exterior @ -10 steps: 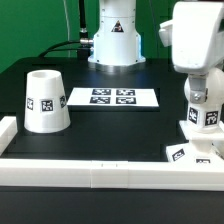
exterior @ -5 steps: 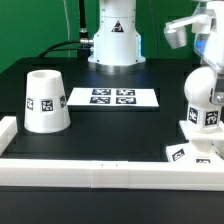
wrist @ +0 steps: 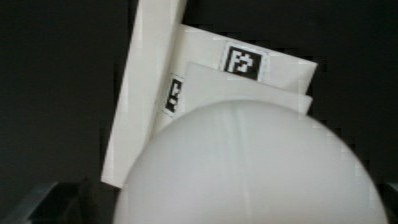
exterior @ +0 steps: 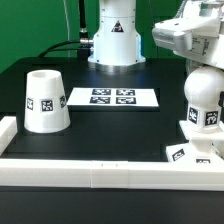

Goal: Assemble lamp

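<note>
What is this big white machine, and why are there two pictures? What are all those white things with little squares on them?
The white machine is a robot arm that builds a lamp from loose parts. One picture comes from a camera standing off the arm. The other comes from a camera on the arm's wrist.

On the black table, at the exterior view's left, stands the lamp shade, shaped like a cup. In the middle lies the marker board, a flat sheet of squares. At the right, the round bulb stands on the lamp base. The wrist view shows the bulb's head up close.

The gripper, the arm's two-fingered hand, hangs above the bulb. It is open.
</note>
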`<state>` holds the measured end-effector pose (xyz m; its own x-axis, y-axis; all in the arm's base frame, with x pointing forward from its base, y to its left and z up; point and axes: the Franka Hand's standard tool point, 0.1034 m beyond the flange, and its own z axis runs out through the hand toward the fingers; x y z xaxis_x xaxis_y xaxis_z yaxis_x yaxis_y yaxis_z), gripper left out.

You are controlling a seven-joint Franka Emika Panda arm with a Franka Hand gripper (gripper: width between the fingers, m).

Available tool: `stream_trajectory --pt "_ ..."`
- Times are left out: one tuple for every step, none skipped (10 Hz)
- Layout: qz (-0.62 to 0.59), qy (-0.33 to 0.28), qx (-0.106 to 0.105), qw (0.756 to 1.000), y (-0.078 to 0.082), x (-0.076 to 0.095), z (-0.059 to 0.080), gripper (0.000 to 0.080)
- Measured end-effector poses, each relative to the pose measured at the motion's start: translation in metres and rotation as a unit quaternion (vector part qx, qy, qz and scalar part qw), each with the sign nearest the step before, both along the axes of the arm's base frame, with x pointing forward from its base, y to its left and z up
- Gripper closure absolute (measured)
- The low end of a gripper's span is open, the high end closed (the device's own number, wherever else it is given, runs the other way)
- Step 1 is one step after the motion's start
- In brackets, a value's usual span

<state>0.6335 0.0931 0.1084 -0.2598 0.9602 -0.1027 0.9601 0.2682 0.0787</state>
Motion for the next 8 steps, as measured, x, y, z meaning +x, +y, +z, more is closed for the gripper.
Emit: stream_trajectory --pt "-0.001 0.000 0.000 1.000 -0.0003 0.0000 -0.0001 0.0224" --pt "-0.001 0.000 0.000 1.000 -0.0004 0.0000 -0.0001 0.0223" --pt "-0.001 0.000 0.000 1.000 -0.0005 0.0001 -0.0001 0.0223" --pt "-0.010 -0.001 0.001 1.000 -0.0004 0.0001 -0.0001 0.0223" --pt "-0.020 -0.002 0.002 1.000 -0.0005 0.0001 -0.0001 0.0223" --pt "-0.028 0.000 0.004 1.000 -0.0012 -0.0004 -0.0002 0.0223" --pt "-0.082 0.001 0.013 0.997 -0.0022 -0.0010 -0.0002 0.0223" --pt "-0.138 -0.001 0.022 0.990 -0.0027 -0.0011 -0.0003 0.0222"
